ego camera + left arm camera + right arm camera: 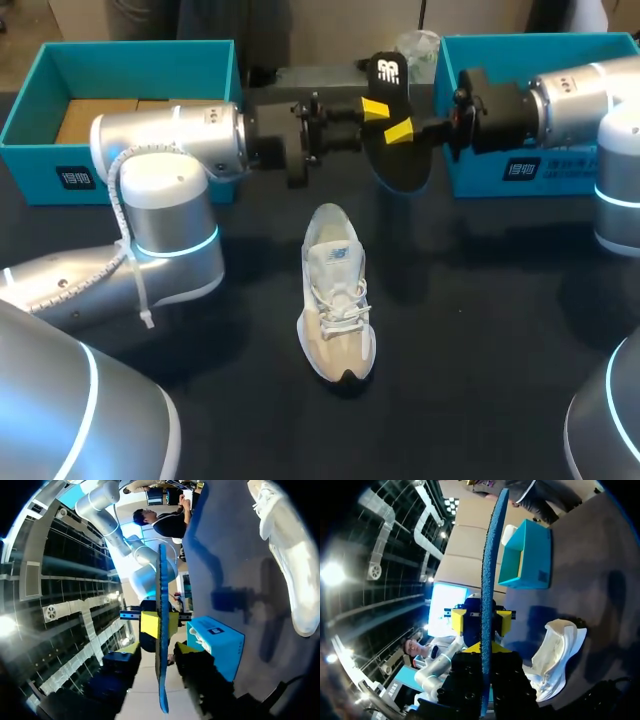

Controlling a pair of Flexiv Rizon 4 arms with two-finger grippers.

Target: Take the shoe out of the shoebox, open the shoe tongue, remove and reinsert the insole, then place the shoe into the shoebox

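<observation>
R tool [485,648] level, clamps upright insole [161,580]; L tool [159,649] faces it, fingers [186,648] spread beside insole w/o touching.

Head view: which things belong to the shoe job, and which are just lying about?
Job: shoe; insole, upright in the right gripper; left gripper, open around it; left box and right box, either could be the shoebox.
Lying about: cardboard in the left box; pale wad beside the right box.
</observation>
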